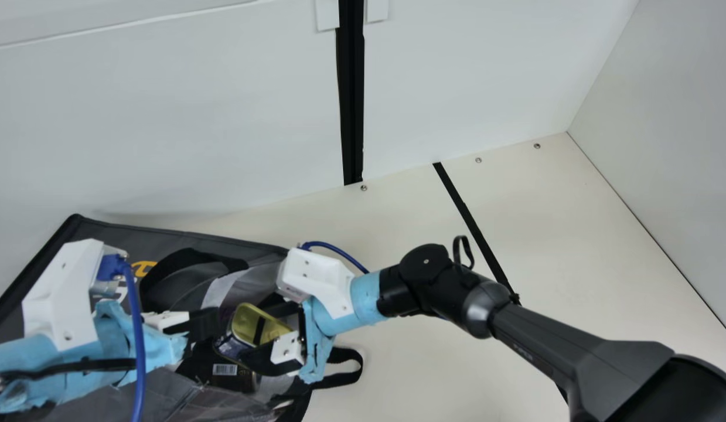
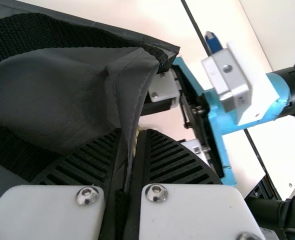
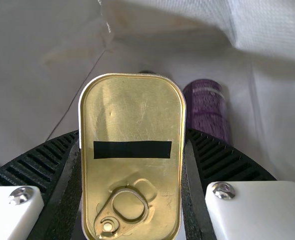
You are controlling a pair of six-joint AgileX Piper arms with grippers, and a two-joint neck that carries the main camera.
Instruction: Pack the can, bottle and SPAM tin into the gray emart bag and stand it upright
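Observation:
In the main view my left gripper (image 1: 207, 325) is at the gray bag (image 1: 181, 235), which lies open on its side. The left wrist view has the left gripper (image 2: 133, 137) shut on a fold of the gray bag's edge (image 2: 132, 95). My right gripper (image 1: 245, 337) is at the bag's mouth, shut on the SPAM tin (image 1: 244, 322), whose gold lid shows. Seen from the right wrist, the right gripper (image 3: 133, 135) grips the tin (image 3: 132, 115) by its sides, and a purple cylinder (image 3: 207, 107) lies beyond on the bag's lining. A dark item with a barcode (image 1: 239, 380) lies below the tin.
A black bag handle (image 1: 346, 350) sticks out to the right onto the cream table (image 1: 550, 252). A black strip (image 1: 471, 220) crosses the table behind my right arm. White walls stand at the back and right.

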